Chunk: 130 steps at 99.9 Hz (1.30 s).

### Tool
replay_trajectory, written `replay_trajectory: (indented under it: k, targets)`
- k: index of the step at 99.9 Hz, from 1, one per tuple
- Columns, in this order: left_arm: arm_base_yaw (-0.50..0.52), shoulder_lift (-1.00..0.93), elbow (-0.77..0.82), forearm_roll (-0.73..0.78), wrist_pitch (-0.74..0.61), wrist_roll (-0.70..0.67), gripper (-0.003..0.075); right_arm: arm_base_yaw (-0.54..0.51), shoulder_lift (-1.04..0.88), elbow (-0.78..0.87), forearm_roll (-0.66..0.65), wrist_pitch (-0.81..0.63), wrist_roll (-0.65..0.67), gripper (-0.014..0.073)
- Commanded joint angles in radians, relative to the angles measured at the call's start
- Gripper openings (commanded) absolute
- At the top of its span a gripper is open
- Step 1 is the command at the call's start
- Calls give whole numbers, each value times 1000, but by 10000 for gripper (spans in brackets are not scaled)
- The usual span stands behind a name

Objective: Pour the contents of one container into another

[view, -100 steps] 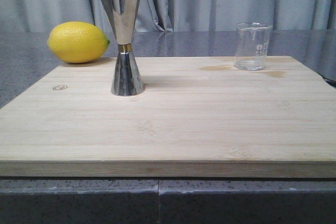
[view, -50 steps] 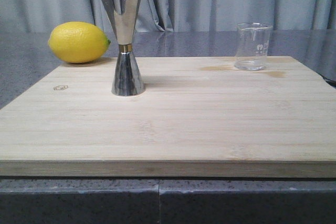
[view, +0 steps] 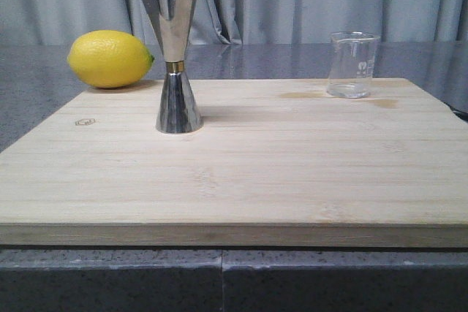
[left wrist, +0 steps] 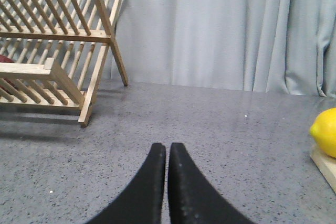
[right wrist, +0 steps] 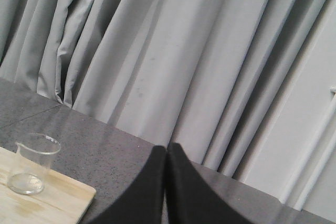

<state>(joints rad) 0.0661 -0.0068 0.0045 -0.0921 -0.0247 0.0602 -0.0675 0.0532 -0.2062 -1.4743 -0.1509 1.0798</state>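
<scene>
The small clear glass beaker (view: 352,64) stands upright at the far right of the wooden board (view: 241,173); the right wrist view shows the beaker (right wrist: 34,163) too. The tall steel jigger (view: 174,56) with a gold band stands upright at the board's left. Neither gripper shows in the front view. My left gripper (left wrist: 167,147) is shut and empty over the grey counter, well left of the board. My right gripper (right wrist: 167,147) is shut and empty, off the board's right corner (right wrist: 79,195), away from the beaker.
A yellow lemon (view: 110,58) lies at the board's far left edge, and the left wrist view catches this lemon (left wrist: 325,132) as well. A wooden dish rack (left wrist: 58,40) stands on the counter farther left. Grey curtains hang behind the counter.
</scene>
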Motion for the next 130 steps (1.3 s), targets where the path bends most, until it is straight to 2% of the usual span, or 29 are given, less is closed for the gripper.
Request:
replay_trajectory:
  k: [1,18,130]
  targets:
    - [-41,-21,27,32,-72,-17,-19,-7,12,-23,4,-3,3,-57]
    - [-108,-21,27,49,-61,-17,-19,-7,12,-23,4,-3,3,-57]
    - [-108,-21,27,47,-61,-17,-19,-7,12,-23,4,-3,3,-57]
